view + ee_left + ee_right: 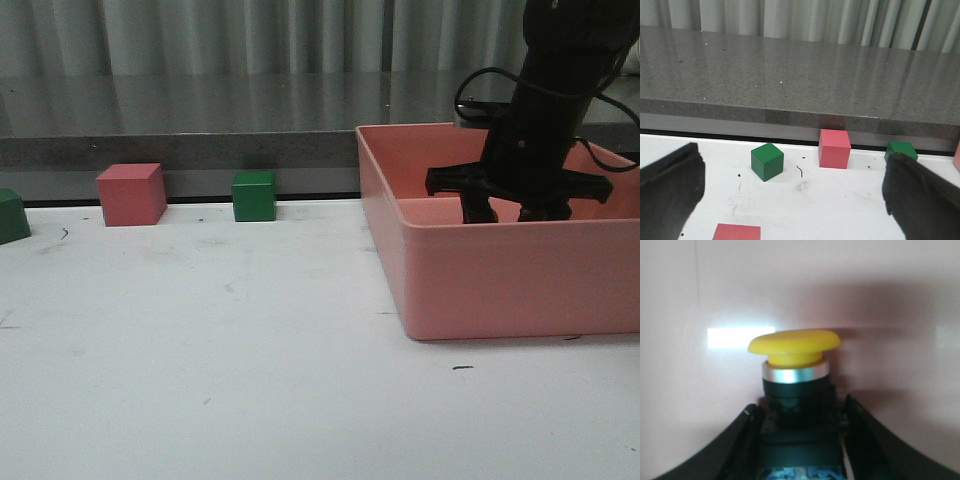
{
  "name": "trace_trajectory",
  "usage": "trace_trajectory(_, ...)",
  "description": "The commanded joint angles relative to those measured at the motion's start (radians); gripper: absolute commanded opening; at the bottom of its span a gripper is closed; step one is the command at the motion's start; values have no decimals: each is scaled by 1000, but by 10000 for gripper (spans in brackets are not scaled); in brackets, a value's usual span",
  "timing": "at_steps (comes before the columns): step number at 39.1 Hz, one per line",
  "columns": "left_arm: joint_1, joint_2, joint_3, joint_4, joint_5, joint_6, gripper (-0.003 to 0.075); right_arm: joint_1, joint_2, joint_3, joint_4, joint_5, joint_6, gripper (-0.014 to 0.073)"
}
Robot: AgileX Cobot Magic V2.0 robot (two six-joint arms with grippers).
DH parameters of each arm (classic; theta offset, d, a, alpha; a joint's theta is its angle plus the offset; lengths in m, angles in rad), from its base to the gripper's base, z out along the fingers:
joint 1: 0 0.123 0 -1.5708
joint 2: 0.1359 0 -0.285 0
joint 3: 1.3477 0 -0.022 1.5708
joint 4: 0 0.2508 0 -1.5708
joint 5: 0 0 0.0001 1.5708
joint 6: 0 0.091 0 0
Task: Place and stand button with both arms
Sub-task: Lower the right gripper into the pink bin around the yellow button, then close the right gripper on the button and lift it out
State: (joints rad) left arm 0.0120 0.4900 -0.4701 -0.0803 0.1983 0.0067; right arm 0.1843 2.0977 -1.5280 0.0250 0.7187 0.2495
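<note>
The button shows only in the right wrist view: a yellow mushroom cap, a silvery collar and a black body with a bluish base. My right gripper has a finger on each side of the black body and is closing on it. In the front view the right gripper reaches down inside the pink bin, whose front wall hides the button. My left gripper is open and empty, its fingers wide apart above the white table. It is out of the front view.
A pink cube and a green cube stand along the table's back edge, with another green cube at the far left. A grey counter runs behind. A flat pink piece lies near the left gripper.
</note>
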Motion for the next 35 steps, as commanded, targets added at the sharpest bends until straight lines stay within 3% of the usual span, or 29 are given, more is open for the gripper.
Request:
trace_trajectory(1,2,7,-36,-2,-83,-1,692,-4,-53,-24,-15,-4,-1,339)
trace_trajectory(22,2,7,-36,-2,-83,-1,692,-4,-125,-25,-13,13,-1,339)
trace_trajectory(35,2,7,-36,-2,-83,-1,692,18,-362,-25,15,8,-1,339)
